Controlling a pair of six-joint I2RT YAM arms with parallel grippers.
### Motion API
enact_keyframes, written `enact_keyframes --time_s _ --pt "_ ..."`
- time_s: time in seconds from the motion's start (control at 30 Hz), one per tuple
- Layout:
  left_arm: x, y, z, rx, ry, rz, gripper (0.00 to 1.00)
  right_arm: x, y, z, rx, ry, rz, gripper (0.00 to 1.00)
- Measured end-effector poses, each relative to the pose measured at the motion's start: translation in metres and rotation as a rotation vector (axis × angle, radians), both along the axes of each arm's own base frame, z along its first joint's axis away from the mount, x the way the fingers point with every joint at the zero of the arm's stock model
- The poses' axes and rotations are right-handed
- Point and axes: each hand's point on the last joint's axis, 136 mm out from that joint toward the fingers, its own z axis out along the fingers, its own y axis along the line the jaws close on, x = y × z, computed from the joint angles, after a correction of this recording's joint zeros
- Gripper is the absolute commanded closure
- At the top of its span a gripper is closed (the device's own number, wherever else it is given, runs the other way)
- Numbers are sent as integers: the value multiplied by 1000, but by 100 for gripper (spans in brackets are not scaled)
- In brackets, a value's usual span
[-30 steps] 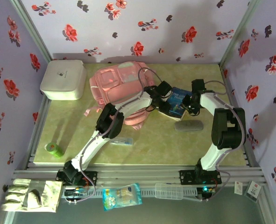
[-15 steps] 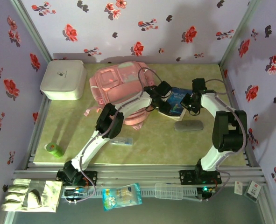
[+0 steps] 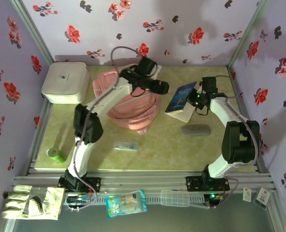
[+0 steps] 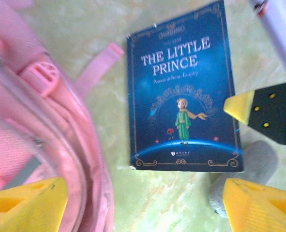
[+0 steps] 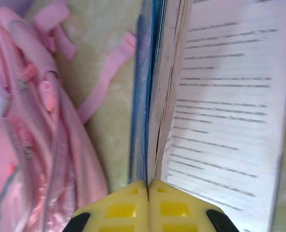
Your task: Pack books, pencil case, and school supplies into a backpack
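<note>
The pink backpack lies bunched at the table's middle back, and its side shows in the left wrist view. Just right of it a dark navy book, titled The Little Prince, is tilted up with white pages showing beneath. My right gripper is shut on its cover edge, fingertips together. My left gripper hangs open between backpack and book, holding nothing. The grey pencil case lies in front of the book. A clear packet and a green roll lie nearer the front.
A white rounded box stands at the back left. On the front rail off the table lie pale gloves, a blue-white bag and a clear case. Flowered walls close in three sides.
My left arm swung up and back over the backpack and its gripper opened. My right gripper closed on the book and tipped it up. The backpack lies as before.
</note>
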Motion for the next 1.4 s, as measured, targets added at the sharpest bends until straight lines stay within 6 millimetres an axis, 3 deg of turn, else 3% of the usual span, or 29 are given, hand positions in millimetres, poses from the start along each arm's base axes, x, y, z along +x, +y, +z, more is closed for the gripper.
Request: enact_keyframes --time_s 0.07,0.13,0.43,0.6,0.8,1.0,1.17,1.2,1.3,1.4 --pt "5 16 15 -43 -3 31 10 3 3 13 20 -40 11 100" --pt "8 30 15 -66 13 63 7 4 6 25 42 -71 19 100" --pt "16 77 -31 -168 193 182 3 15 33 91 200 -231 98 100" --pt "21 95 -37 -260 251 235 3 11 62 112 276 -259 173 100" --pt "27 110 -41 -361 299 277 2 2 111 129 348 -267 296 100" --pt "28 121 -57 -388 339 314 0 -5 158 107 396 -202 407 100" --pt "29 134 -75 -352 350 363 0 -5 176 58 381 -81 428 100" --pt "28 135 -77 -346 351 368 0 -4 175 48 367 -59 425 95" --pt "29 137 -79 -338 347 375 2 2 169 20 292 13 397 67" --pt "26 138 -83 -324 355 374 4 7 160 6 219 34 378 53"
